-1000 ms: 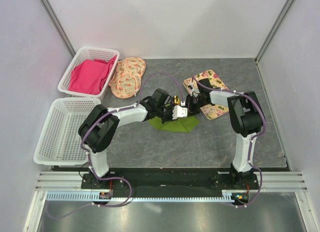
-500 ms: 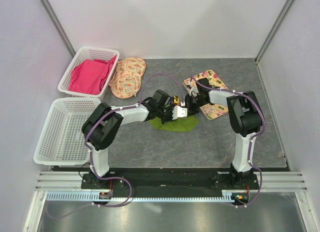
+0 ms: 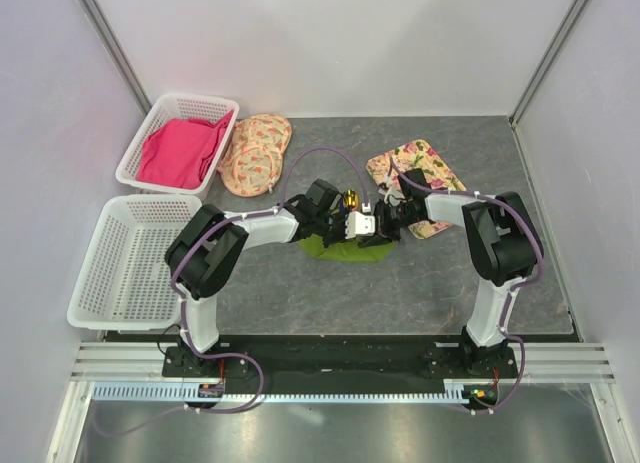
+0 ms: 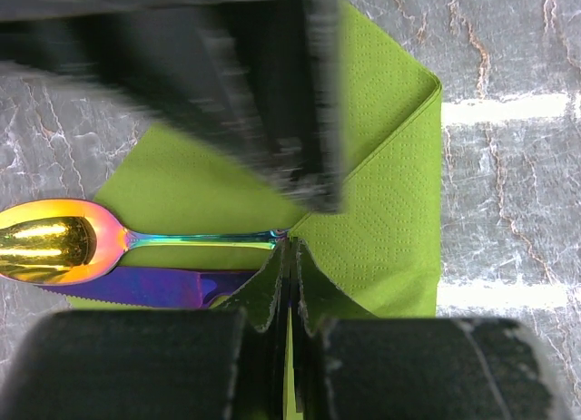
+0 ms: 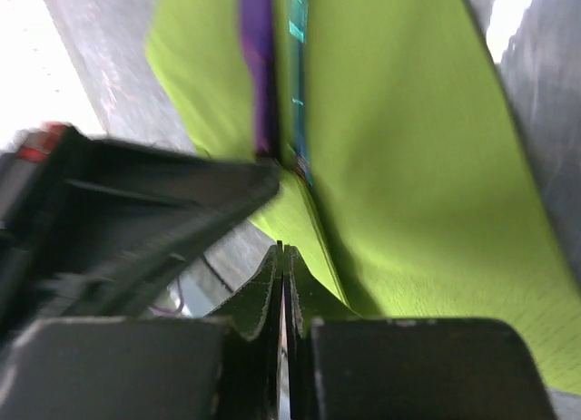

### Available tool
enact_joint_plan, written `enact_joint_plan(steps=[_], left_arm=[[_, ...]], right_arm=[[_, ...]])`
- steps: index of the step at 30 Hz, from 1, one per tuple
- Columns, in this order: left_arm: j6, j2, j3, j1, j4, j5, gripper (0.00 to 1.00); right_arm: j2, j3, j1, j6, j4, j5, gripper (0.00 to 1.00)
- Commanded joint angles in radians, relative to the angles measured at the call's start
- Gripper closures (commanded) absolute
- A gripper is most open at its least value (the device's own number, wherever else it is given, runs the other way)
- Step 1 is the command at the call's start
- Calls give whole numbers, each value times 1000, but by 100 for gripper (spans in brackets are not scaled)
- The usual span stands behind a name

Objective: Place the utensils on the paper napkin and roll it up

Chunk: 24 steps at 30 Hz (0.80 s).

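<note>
Left pincer (image 4: 287, 257) is pinched shut on a fold of the paper napkin (image 4: 390, 193); right pincer (image 5: 280, 257) is closed at its edge. Gold-bowled spoon (image 4: 54, 248) and blue-purple knife (image 4: 154, 286) lie side by side on it, at the middle of the bench (image 4: 508, 220).

Grey marbled table (image 3: 430, 273). Lying right on it: a lime-green napkin (image 3: 345, 249) in the middle, two round floral mats (image 3: 256, 153) back left and a square floral mat (image 3: 425, 161) back right. On the left there's a far basket (image 3: 190, 100) and a near basket (image 3: 115, 273), which might overhang the edge.
</note>
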Motion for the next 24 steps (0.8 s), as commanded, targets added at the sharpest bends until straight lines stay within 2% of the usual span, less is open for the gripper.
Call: enact_joint_plan(steps=[1, 4, 14, 16, 19, 20, 21, 23, 24], left_arm=[[-19, 18, 30, 5, 41, -10, 98], [-18, 18, 30, 5, 41, -6, 98], [-28, 13, 43, 5, 28, -6, 98], [-59, -8, 65, 7, -9, -7, 95], [-166, -55, 100, 47, -73, 57, 79], [-205, -100, 103, 80, -83, 110, 67], [-290, -120, 105, 96, -97, 132, 62], [-367, -176, 103, 125, -158, 188, 49], [-407, -195, 96, 128, -179, 201, 46]], right_arm=[[-24, -70, 6, 104, 115, -82, 98], [-18, -110, 9, 115, 147, -105, 99], [10, -136, 8, 64, 110, -21, 100], [18, -141, 8, 58, 96, 8, 100], [24, -142, 6, 52, 87, 28, 100], [24, -141, 8, 49, 84, 33, 100], [28, -138, 8, 46, 83, 39, 100], [31, -130, 6, 43, 79, 48, 100], [31, -133, 8, 41, 79, 48, 100]])
